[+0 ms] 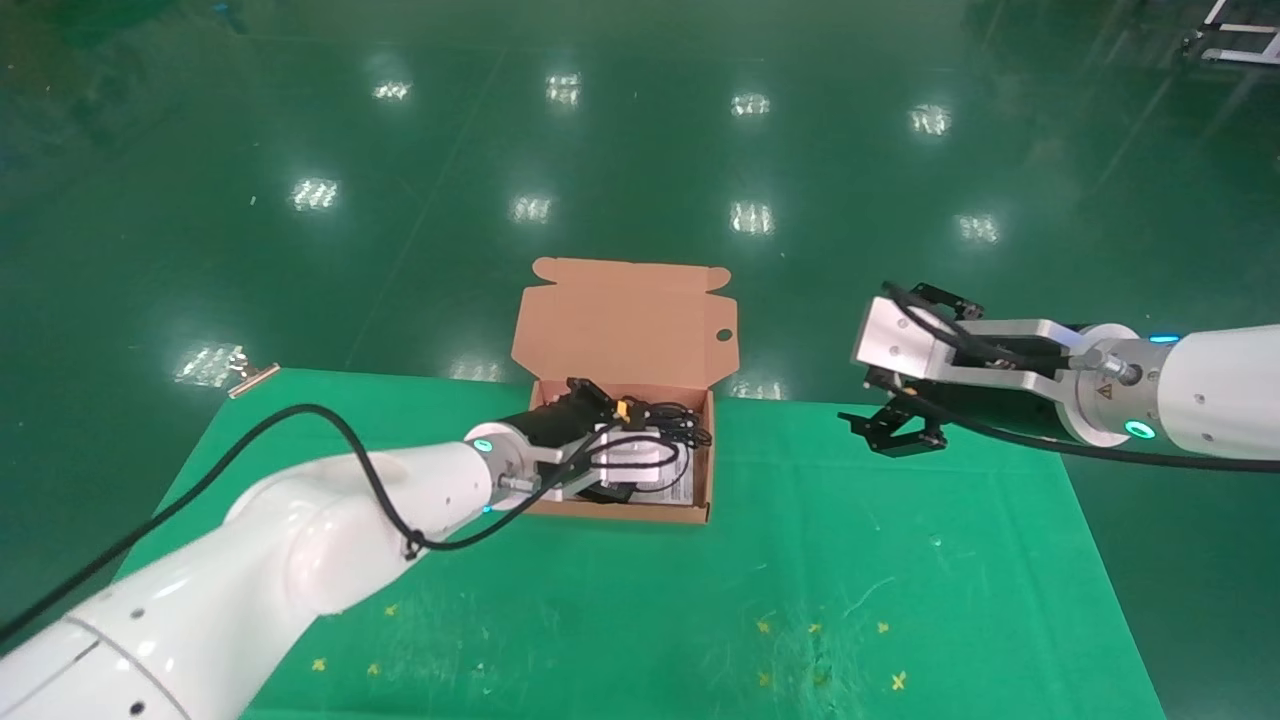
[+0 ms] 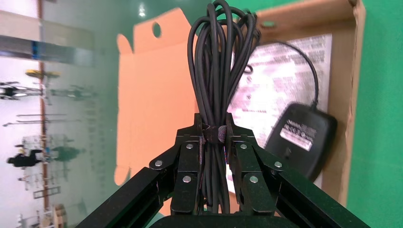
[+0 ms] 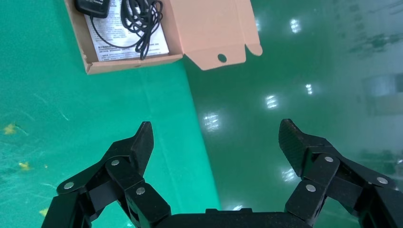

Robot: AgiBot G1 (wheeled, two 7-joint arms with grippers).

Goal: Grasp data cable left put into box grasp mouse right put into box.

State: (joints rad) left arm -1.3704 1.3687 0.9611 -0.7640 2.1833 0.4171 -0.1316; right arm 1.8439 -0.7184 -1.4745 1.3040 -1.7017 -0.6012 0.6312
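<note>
- While the data cable [image 2: 216, 95] is clamped between the fingers of the left gripper [image 2: 215, 156], it is held over the box [image 1: 700, 470]; the bundle is not yet seen released, so this half of the task is judged nearly done.
- Mouse [image 2: 300, 137]: already lying inside the box on a printed leaflet [image 2: 280, 76], its thin cord [image 3: 140, 21] heaped beside it; this half is judged complete.
- Right gripper [image 3: 216, 142]: empty, jaws spread wide, hovering above the far edge of the mat at roughly 3 o'clock from the box, well apart from it.
- Box lid [image 1: 625, 320]: standing open at 12 o'clock of the box, tabbed, with one round hole [image 1: 724, 336] near its edge.
- Remaining work, as judged: lowering and letting go of the cable bundle inside the box.
- Surface: a green mat [image 1: 900, 560], scuffed and marked with small yellow crosses [image 1: 898, 681] toward 6 o'clock.
- Room: a glossy dark green floor [image 1: 640, 150] reflecting ceiling lights; a metal frame [image 1: 1235, 35] is partly seen at the far 1 o'clock corner.
</note>
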